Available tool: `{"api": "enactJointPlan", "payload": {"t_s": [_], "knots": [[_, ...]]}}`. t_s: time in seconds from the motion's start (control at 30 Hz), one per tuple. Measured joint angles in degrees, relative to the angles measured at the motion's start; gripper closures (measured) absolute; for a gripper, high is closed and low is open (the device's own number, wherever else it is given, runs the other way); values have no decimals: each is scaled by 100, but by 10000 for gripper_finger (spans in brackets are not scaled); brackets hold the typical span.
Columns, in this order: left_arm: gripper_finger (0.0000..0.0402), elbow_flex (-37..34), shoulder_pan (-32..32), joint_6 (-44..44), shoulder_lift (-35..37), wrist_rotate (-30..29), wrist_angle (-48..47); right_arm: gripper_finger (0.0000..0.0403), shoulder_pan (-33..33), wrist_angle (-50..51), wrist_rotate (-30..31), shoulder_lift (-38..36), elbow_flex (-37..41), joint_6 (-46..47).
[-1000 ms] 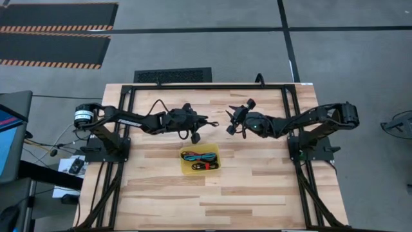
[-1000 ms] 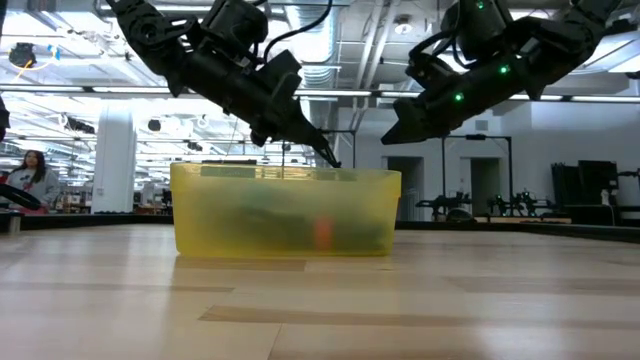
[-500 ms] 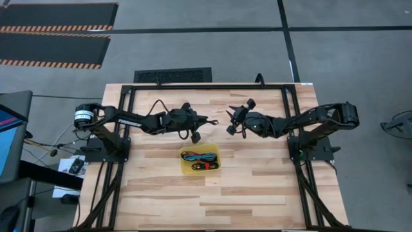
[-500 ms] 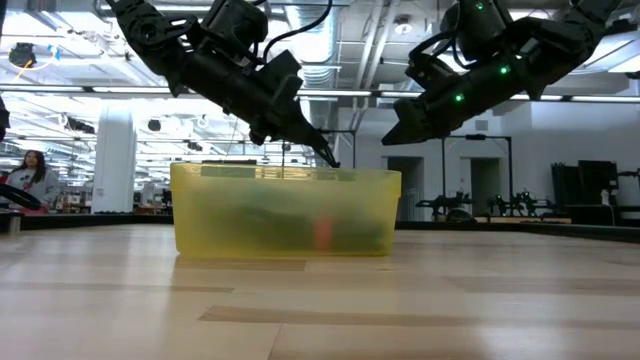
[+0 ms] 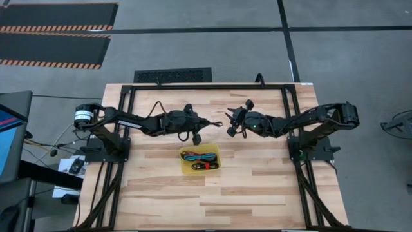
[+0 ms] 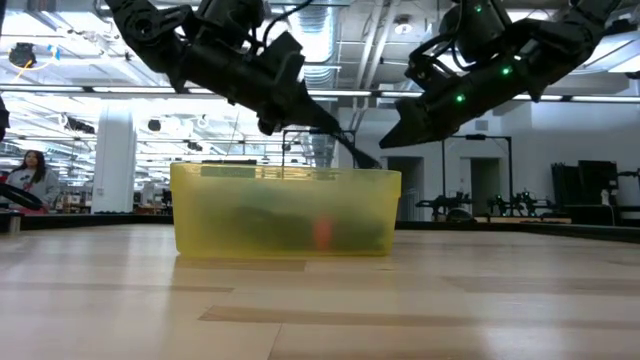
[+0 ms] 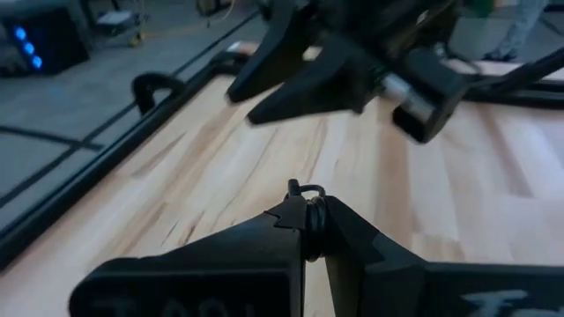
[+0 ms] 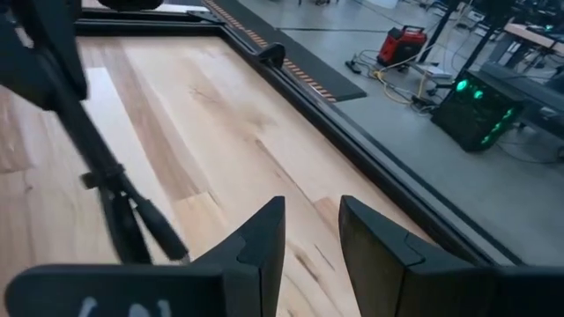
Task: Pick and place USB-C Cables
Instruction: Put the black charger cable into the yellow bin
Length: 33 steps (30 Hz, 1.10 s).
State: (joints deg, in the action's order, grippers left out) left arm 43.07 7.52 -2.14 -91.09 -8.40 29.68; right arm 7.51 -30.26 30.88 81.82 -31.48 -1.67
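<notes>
Wooden slats fill the lower half of the high view, framed by a black rail. Left gripper [image 5: 215, 122] and right gripper [image 5: 227, 123] meet nose to nose just above frame centre. Below them sits the yellow tray [image 5: 185, 169] with the USB-C cables [image 5: 199, 158] coiled inside.

Seen from the low view, both arms hang above the tray's [image 6: 190, 210] rim; a thin dark strand [image 6: 372, 161] trails from the left gripper toward the rim.

Through the left wrist view, its fingers [image 7: 310, 231] are pressed together on a small wire loop, apparently a cable's end.

From the right wrist view, the right gripper [image 8: 310, 231] stands half open, holding nothing.

Risk, as I judge it: the two tips are so near that a handover could knock them together or drop the cable. Bare table lies open all round.
</notes>
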Motion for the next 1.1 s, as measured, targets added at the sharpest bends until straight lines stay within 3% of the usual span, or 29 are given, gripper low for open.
{"api": "enactJointPlan", "payload": {"t_s": [0.4,0.73,1.1], "knots": [[399,0,-550,455,-4,-349,126,277,-83,237,67,-92,-15,322],[399,0,-786,310,-4,-395,267,281,-59,649,118,-92,-15,620],[399,-2,-1586,246,111,-838,-3,281,-61,774,133,-94,-15,430]]}}
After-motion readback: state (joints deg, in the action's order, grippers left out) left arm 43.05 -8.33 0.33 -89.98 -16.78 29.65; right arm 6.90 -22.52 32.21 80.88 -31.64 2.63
